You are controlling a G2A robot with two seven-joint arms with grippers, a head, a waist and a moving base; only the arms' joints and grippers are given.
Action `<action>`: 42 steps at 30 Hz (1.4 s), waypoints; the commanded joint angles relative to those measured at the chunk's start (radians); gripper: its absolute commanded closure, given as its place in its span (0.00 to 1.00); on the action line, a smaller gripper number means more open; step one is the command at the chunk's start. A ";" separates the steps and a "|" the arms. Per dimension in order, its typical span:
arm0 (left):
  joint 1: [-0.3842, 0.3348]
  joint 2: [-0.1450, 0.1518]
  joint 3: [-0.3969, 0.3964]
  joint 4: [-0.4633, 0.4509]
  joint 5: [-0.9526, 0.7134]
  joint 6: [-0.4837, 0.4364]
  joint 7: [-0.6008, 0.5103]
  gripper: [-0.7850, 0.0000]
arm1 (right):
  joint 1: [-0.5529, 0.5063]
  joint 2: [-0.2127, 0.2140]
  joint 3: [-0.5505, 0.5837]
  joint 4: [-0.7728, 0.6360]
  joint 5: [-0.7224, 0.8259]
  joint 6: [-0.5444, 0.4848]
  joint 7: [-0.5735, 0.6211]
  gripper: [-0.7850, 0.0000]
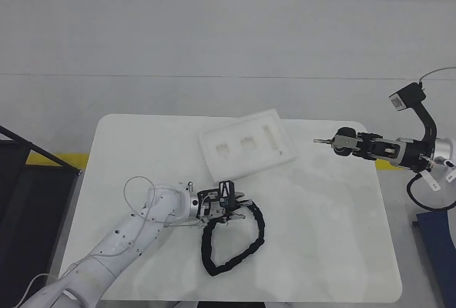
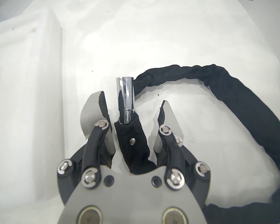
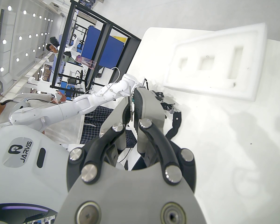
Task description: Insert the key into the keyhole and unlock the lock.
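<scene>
A chain lock in a black fabric sleeve (image 1: 232, 245) lies looped on the white table (image 1: 328, 231), near its front. Its chrome cylinder end (image 2: 125, 93) sticks out of a black sleeve (image 2: 132, 141). My left gripper (image 2: 133, 100) is open and straddles that end, one pad on each side with gaps between. From above, the left gripper (image 1: 229, 205) sits at the loop's upper end. My right gripper (image 1: 337, 142) hovers at the table's right side, shut on the key (image 1: 321, 141), whose thin blade points left. The right wrist view has the pads (image 3: 140, 103) pressed together.
A white foam tray (image 1: 212, 158) with three small recesses lies at the back middle of the table, just behind the lock; its wall (image 2: 25, 71) stands close beside my left gripper. A dark frame (image 1: 28, 150) stands off the table's left edge.
</scene>
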 commanded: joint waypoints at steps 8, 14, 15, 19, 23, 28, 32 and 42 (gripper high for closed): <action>-0.013 -0.015 0.016 0.024 -0.006 0.003 -0.001 0.56 | 0.000 0.000 0.000 0.000 0.000 0.000 0.000 1.00; -0.017 -0.018 0.011 0.040 -0.014 0.004 -0.007 1.00 | 0.000 0.000 0.000 0.000 0.000 0.000 0.000 1.00; -0.017 -0.018 0.008 0.040 -0.016 0.006 -0.007 1.00 | 0.000 0.000 0.000 0.000 0.000 0.000 0.000 1.00; -0.015 -0.017 -0.006 0.029 -0.028 0.013 0.006 1.00 | 0.000 0.000 0.000 0.000 0.000 0.000 0.000 1.00; -0.010 -0.015 -0.029 0.007 -0.060 0.011 0.040 1.00 | 0.000 0.000 0.000 0.000 0.000 0.000 0.000 1.00; -0.008 -0.011 -0.065 -0.042 -0.109 -0.004 0.089 1.00 | 0.000 0.000 0.000 0.000 0.000 0.000 0.000 1.00; -0.013 -0.011 -0.087 -0.083 -0.156 -0.028 0.123 1.00 | 0.000 0.000 0.000 0.000 0.000 0.000 0.000 1.00; -0.056 -0.039 -0.064 -0.125 -0.267 -0.088 0.183 1.00 | 0.000 0.000 0.000 0.000 0.000 0.000 0.000 1.00</action>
